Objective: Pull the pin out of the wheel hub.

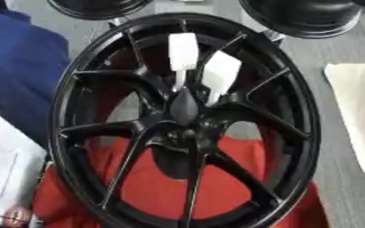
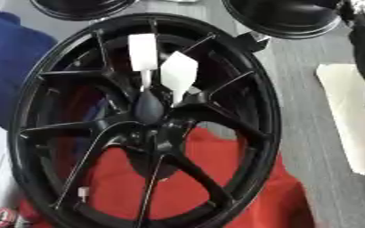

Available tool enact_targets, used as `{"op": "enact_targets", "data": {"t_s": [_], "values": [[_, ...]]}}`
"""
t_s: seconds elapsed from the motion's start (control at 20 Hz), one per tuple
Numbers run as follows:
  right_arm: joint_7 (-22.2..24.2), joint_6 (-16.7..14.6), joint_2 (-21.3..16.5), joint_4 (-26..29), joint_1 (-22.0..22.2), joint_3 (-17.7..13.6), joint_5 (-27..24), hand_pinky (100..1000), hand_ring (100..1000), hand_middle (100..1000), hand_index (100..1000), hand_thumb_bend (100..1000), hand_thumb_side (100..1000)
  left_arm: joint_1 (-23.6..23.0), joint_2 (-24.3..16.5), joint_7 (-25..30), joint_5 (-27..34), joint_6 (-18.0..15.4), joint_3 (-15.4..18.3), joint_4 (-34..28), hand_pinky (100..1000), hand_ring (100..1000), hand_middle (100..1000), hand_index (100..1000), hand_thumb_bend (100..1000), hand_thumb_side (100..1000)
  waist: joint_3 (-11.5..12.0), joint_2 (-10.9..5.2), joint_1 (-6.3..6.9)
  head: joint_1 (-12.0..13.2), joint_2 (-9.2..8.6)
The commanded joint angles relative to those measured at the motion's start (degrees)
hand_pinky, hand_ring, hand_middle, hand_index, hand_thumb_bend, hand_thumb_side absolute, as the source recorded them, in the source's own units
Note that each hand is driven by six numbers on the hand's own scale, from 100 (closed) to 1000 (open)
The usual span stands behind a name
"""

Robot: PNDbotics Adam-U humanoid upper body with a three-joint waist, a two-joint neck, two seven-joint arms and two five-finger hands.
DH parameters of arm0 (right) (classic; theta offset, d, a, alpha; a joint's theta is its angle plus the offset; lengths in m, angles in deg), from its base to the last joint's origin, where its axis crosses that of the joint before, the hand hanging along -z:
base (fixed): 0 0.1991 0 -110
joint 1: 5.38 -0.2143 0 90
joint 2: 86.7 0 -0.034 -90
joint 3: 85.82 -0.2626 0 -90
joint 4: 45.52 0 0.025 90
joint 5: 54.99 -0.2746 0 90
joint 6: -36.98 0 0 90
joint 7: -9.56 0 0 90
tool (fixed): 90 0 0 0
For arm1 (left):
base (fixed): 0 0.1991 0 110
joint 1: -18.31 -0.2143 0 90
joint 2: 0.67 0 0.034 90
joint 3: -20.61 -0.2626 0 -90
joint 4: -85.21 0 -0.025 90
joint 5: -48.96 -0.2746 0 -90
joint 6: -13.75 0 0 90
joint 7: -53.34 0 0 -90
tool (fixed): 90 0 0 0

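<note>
I see a glossy black multi-spoke alloy wheel (image 1: pixel 184 120), black all over from rim to hub. Two plain white blocks (image 1: pixel 183 51) stand out against its upper spokes. Beneath it lies a bright red cloth (image 1: pixel 158 187). A deep blue fabric (image 1: pixel 18 67) shows at the left, an off-white sheet (image 1: pixel 358 111) at the right, on a grey floor (image 1: pixel 334 187)

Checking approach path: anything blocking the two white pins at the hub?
Nothing visible does. Both white pins stick out of the wheel hub uncovered. Neither hand is clearly in view.
</note>
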Motion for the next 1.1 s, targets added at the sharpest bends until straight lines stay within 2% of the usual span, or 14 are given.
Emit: {"op": "enact_targets", "data": {"t_s": [0.05, 0.2, 0.35, 0.55, 0.65, 0.8, 0.9, 1.1], "values": [[2.69, -1.95, -5.99, 0.83, -1.40, 0.30, 1.97, 814, 675, 644, 733, 100, 534, 0.72, -1.27, 0.33, -0.17, -0.12, 0.05, -1.14, 696, 733, 610, 699, 100, 786, 0.14, -1.60, -0.08, 0.28, -0.92], [7.58, -5.63, -11.46, -0.47, -3.24, 1.26, 4.17, 818, 690, 655, 743, 100, 496, 0.57, -1.57, 0.50, -0.20, 0.00, -0.10, -1.14, 696, 733, 610, 699, 100, 785, 0.30, -1.96, -0.36, 0.00, -0.68], [13.52, -10.33, -16.83, -3.01, -5.87, 2.45, 4.84, 822, 707, 666, 750, 100, 395, 0.26, -1.86, 0.54, -0.22, 0.08, -0.16, -1.14, 695, 734, 611, 699, 100, 785, 0.35, -2.37, -0.62, -0.16, -0.36], [23.77, -18.40, -22.91, -6.83, -9.65, 4.56, 6.82, 829, 752, 697, 767, 100, 231, 0.02, -2.26, 0.68, -0.29, 0.18, -0.32, -1.14, 695, 734, 611, 699, 100, 786, 0.45, -2.69, -1.02, -0.30, -0.35], [30.07, -23.19, -25.26, -7.96, -10.94, 6.09, 8.87, 835, 773, 714, 776, 100, 202, 0.01, -2.42, 0.77, -0.33, 0.24, -0.42, -1.14, 695, 734, 611, 699, 100, 786, 0.70, -2.69, -1.23, -0.32, -0.59], [38.89, -29.37, -27.83, -9.11, -11.87, 8.07, 11.19, 849, 803, 736, 789, 100, 247, 0.05, -2.69, 0.86, -0.41, 0.23, -0.50, -1.14, 695, 734, 611, 699, 100, 786, 1.15, -2.60, -1.50, -0.27, -0.85], [44.52, -32.14, -29.00, -9.58, -12.26, 9.10, 11.98, 852, 807, 740, 791, 100, 271, 0.07, -2.81, 0.94, -0.43, 0.25, -0.58, -1.14, 695, 734, 611, 699, 100, 787, 1.36, -2.52, -1.69, -0.34, -0.98], [52.89, -34.15, -30.34, -10.54, -13.49, 10.96, 12.69, 855, 808, 747, 799, 100, 404, 0.22, -2.98, 1.15, -0.42, 0.33, -0.74, -1.14, 695, 734, 611, 699, 100, 788, 1.63, -2.41, -1.99, -0.57, -1.27]]}}
